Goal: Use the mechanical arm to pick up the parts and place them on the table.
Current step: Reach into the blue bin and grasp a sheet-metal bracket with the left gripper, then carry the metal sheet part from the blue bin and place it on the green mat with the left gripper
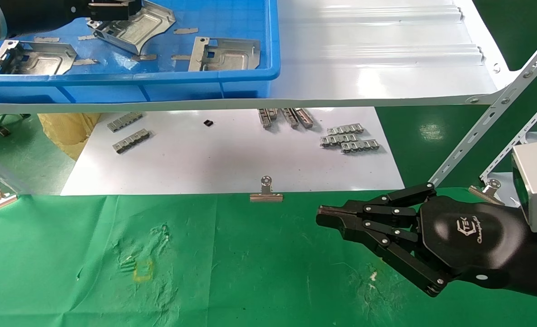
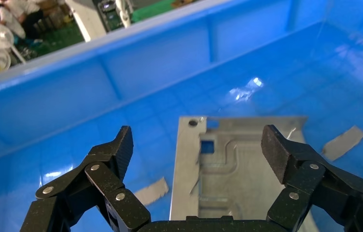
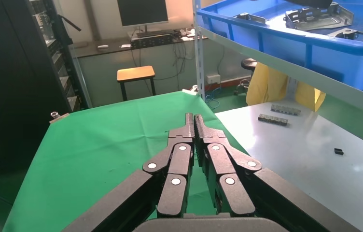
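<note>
Reaching into the blue bin [image 1: 232, 75] at about eleven o'clock in the head view, the left gripper [image 2: 196, 145] hangs with its fingers [image 2: 121, 147] spread wide apart, holding nothing. Directly beneath it lies one of the parts [image 2: 232, 169], a flat silvery stamped plate resting on the bin floor (its square hole and folded edge show between the fingers). Two more plates [image 1: 36, 58] lie in the bin, one toward ten o'clock and one [image 1: 225, 54] toward twelve. Below the bin, a white sheet [image 1: 232, 163] at centre carries small ridged metal strips [image 1: 350, 138], and a silver binder clip [image 1: 266, 193] sits on its near edge. Across six o'clock stretches the table [image 1: 250, 272], covered in wrinkled green cloth, with no plate on it. At four o'clock the right gripper [image 1: 325, 218] hovers over the cloth, its black fingers [image 3: 189, 140] pressed together and empty.
</note>
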Action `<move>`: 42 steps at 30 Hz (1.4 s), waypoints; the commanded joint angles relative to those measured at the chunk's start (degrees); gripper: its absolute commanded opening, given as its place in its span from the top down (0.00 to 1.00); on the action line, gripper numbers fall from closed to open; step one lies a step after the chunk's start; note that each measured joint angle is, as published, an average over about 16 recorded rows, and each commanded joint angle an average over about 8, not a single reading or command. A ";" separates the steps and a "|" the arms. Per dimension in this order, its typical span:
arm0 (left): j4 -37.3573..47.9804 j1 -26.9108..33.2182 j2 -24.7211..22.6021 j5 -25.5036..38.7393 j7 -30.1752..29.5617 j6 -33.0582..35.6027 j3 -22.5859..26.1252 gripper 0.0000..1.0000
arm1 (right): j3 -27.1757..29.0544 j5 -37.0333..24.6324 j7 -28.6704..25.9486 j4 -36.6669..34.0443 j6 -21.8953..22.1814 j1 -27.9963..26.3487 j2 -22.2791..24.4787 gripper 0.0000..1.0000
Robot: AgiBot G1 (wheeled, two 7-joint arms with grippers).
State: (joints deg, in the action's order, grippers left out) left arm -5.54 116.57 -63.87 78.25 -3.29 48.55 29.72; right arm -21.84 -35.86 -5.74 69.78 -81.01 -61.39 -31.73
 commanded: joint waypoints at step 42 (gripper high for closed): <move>2.68 3.75 1.28 -0.66 1.50 7.22 -0.42 1.00 | 0.00 0.00 0.00 0.00 0.00 0.00 0.00 0.00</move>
State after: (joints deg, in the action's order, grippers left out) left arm -3.06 120.04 -62.25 77.47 -1.34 57.69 29.29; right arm -21.84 -35.86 -5.74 69.78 -81.01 -61.39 -31.73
